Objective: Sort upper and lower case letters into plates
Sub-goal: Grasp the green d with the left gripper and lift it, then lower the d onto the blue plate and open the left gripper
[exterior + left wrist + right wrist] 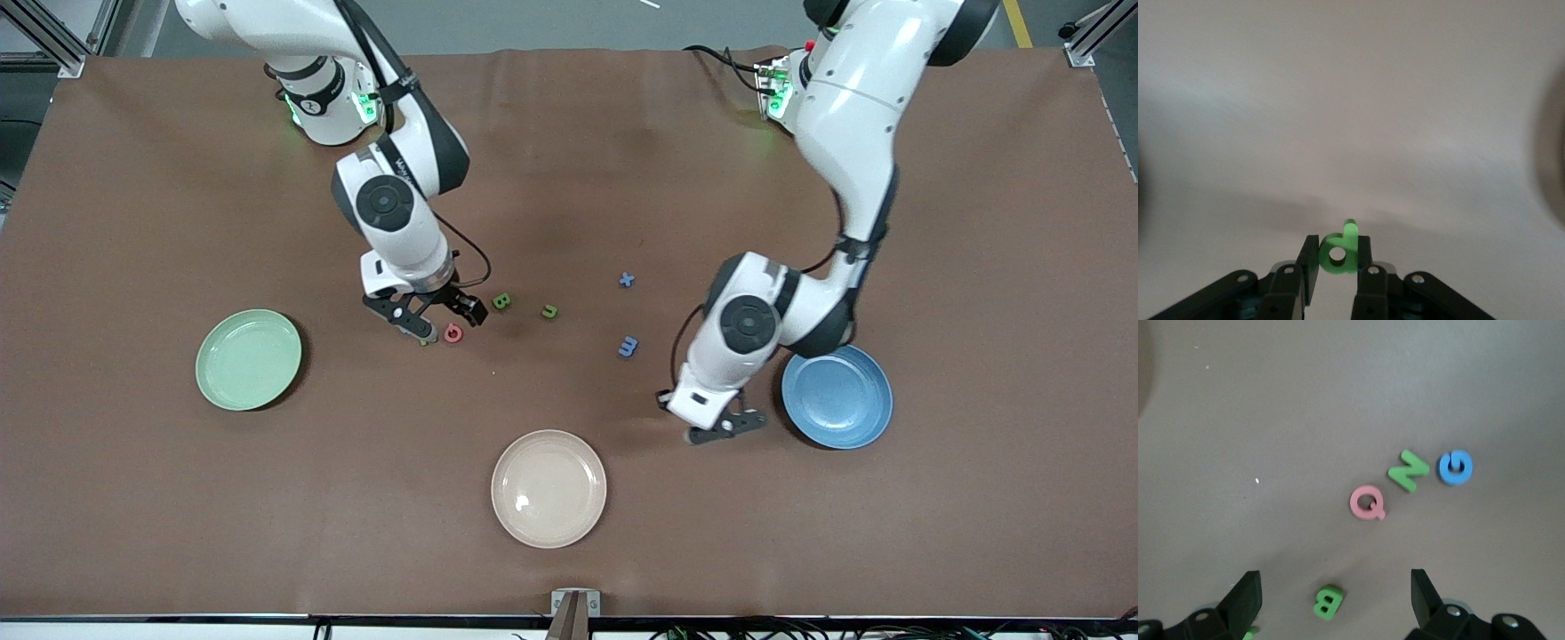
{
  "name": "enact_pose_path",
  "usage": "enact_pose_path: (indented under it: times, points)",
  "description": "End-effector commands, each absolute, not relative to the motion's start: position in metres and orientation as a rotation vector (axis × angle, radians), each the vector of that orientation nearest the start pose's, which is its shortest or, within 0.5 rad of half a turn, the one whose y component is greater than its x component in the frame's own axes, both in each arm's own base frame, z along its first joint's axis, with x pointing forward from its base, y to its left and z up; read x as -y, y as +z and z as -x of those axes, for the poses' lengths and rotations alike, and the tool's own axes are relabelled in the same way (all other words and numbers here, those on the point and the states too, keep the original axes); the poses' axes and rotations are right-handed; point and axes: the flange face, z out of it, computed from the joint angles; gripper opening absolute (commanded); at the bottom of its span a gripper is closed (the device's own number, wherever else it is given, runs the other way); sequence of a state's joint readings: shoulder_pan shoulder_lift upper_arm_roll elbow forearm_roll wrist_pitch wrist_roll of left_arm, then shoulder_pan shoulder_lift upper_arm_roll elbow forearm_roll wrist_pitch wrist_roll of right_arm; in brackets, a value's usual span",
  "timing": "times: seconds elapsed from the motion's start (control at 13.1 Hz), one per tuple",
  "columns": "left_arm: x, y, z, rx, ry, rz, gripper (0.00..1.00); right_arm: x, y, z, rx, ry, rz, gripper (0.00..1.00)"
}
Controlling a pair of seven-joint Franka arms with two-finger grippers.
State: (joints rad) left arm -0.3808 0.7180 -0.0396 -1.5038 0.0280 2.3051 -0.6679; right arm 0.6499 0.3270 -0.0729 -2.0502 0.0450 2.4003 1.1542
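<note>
**Fig. Sorting toy letters: transfer of a lower-case letter.** The brown table (pixel 569 160) carries all the items.

The left arm (pixel 845 151) reaches down from its base, elbow bent and wrist low, beside the blue plate (pixel 849 413). The right arm (pixel 400 196) folds steeply down over the letter cluster.

The blue plate lies toward the left arm's end of the table and the mint-green plate (pixel 249 359) toward the right arm's end. Both are empty. A cream plate (pixel 548 488), nearest the front camera, plays no part.

The left pincer (pixel 725 428) is clamped on the green p (pixel 1350 239), pinched upright between its pads, low over the table just beside the blue plate. The right pincer (pixel 436 318) hangs with its fingers spread wide over the pink-red Q (pixel 1368 503), the green N (pixel 1408 470) and the blue G (pixel 1455 467), gripping nothing.

The step in hand is probably the delivery of the p to the blue plate. To do it well, lift enough to clear the rim, centre the pincer over the dish, lower it close, then release, so that the light letter neither bounces nor rolls out.

The loose letters B (pixel 501 301), n (pixel 549 311), x (pixel 627 279) and m (pixel 629 347) lie on the table between the arms.
</note>
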Motion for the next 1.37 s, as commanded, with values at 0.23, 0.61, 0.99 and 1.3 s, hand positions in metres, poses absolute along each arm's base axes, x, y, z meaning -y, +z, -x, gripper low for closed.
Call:
enact_pose_path:
  times: [0.23,0.61,0.99,1.3]
  points:
    - [0.132,0.258,-0.674,0.259,-0.013,3.124,0.0,-0.343,0.226,-0.496,-1.234,0.083,2.893,0.98]
    - [0.055,0.238,-0.66,0.342,0.081,3.097,0.96,-0.364,0.205,-0.482,-1.229,0.104,2.873,0.97]
    - [0.133,0.259,-0.64,0.385,0.067,3.121,1.0,-0.384,0.193,-0.464,-1.225,0.109,2.889,0.9]
    - [0.265,0.247,-0.606,0.56,0.055,3.101,1.0,-0.388,0.183,-0.458,-1.22,0.116,2.906,0.78]
